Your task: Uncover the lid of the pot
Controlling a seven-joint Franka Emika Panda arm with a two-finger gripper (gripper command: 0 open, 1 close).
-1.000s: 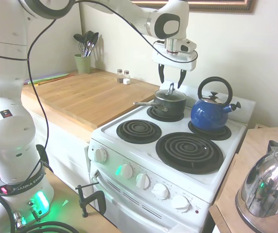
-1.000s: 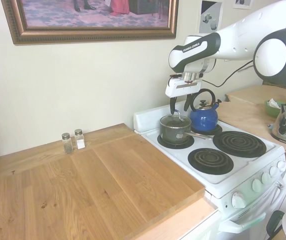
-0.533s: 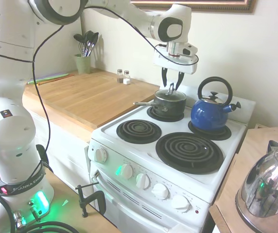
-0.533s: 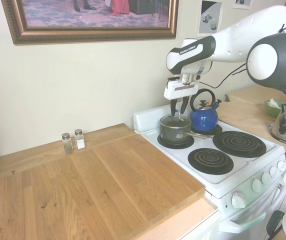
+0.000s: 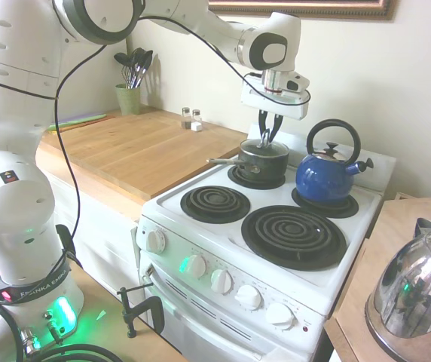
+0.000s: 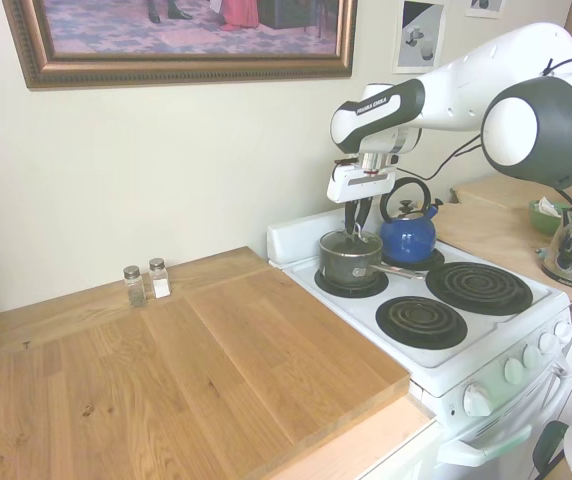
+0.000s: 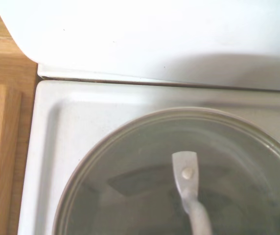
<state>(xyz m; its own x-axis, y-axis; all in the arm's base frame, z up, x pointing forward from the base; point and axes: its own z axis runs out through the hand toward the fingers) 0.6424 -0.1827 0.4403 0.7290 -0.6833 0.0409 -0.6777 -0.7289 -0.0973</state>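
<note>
Jaws closed on the lid's (image 5: 264, 145) upright loop; pot (image 5: 261, 161) handle points toward countertop (image 5: 136, 151).

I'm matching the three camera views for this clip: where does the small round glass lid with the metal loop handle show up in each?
First exterior view: the small round glass lid sits on the dark grey saucepan, upper centre, on the back burner.
Second exterior view: lid right of centre, atop the same saucepan.
Wrist view: lid fills the lower half, seen from above.
Shared landmark: the white stove.
</note>
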